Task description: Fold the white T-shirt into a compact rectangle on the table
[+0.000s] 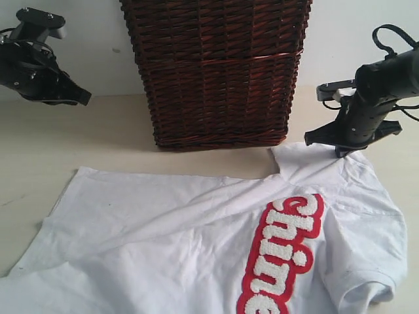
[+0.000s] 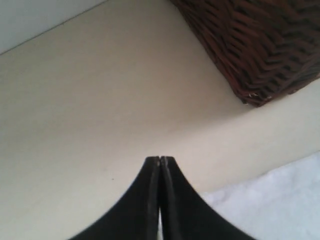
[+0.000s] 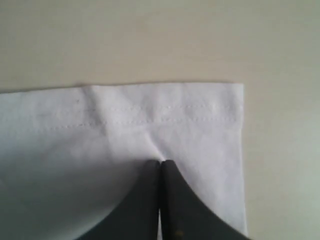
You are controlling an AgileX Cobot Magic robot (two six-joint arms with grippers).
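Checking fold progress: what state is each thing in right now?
white T-shirt: unfolded, spread wrinkled on the table, lettering up.
wicker basket: upright, standing past the shirt's far edge.
left gripper: shut, empty, off the shirt.
right gripper: shut, pinching the shirt beside a stitched hem.

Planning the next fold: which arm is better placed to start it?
Right. The right gripper is shut on a stitched hem of the white T-shirt, fabric puckered at its tips; the left gripper is shut, empty, over bare table.
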